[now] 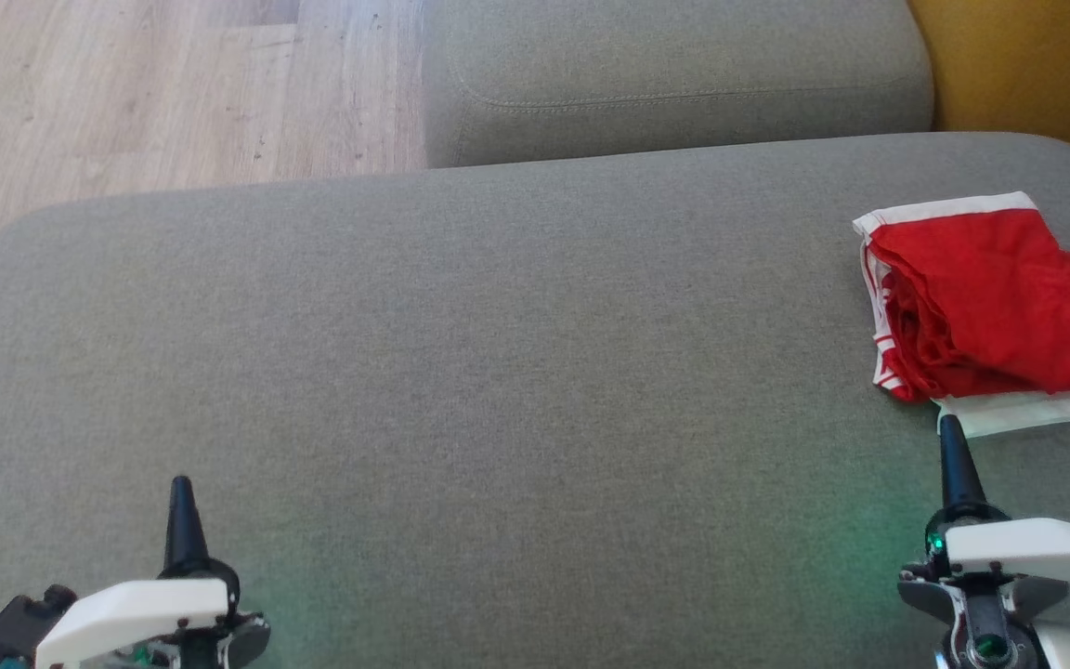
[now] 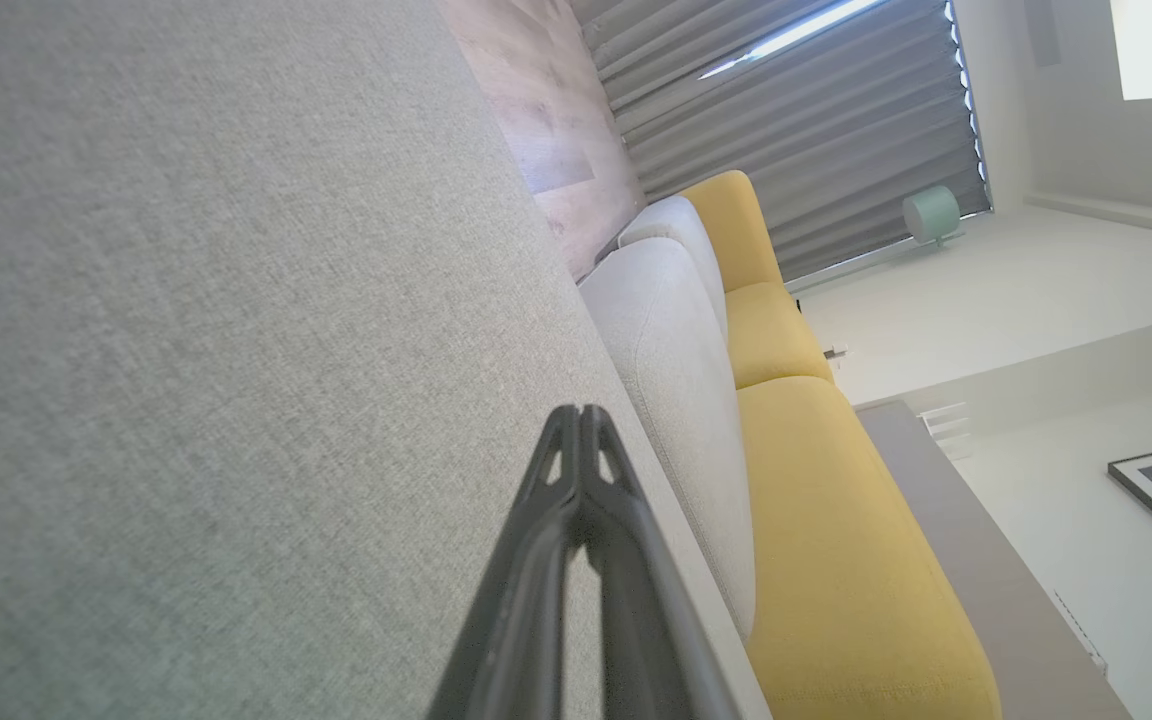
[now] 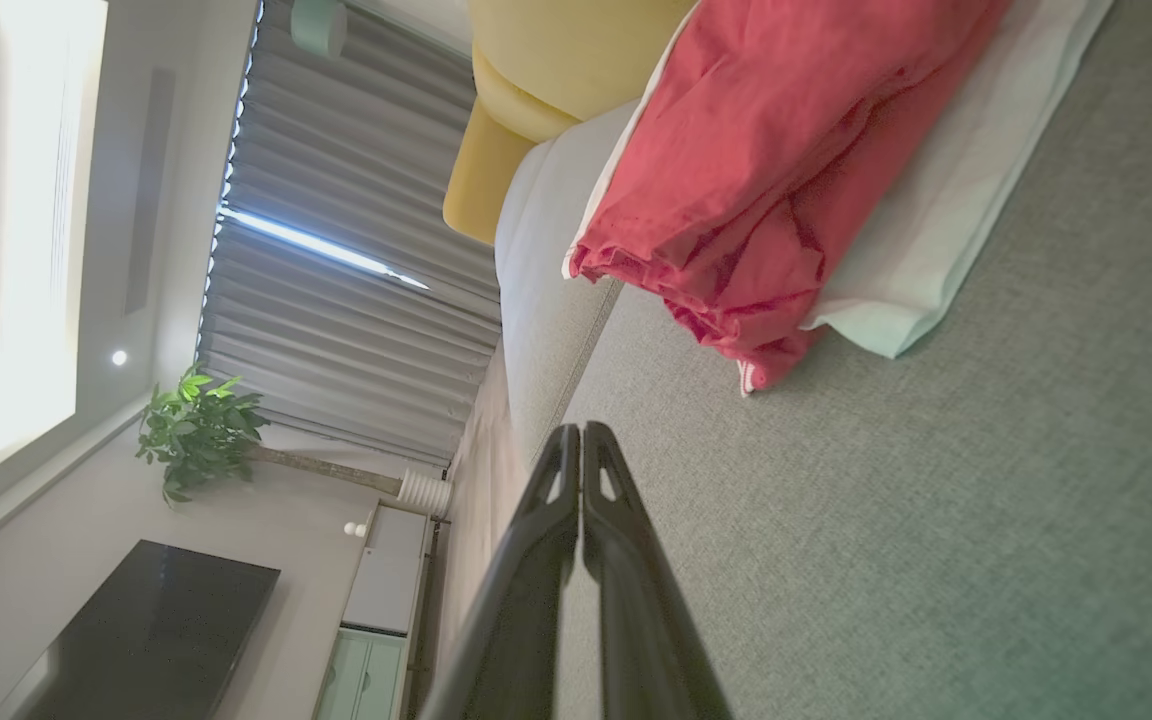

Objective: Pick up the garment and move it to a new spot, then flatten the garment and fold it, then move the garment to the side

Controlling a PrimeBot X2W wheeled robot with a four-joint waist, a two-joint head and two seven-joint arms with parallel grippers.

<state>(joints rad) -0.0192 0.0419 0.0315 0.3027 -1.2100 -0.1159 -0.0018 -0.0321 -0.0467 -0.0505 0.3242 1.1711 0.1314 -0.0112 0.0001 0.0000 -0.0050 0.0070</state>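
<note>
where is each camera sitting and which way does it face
Head view: on the head, facing forward and down at the grey cushion; left pincer lower left, right pincer lower right, both shut.
Left wrist view: on the left wrist, facing along its pincer across the cushion toward a yellow sofa and curtains.
Right wrist view: on the right wrist, facing along its pincer at the red garment.
Shared: head and right wrist views both show the garment beyond the right pincer.
</note>
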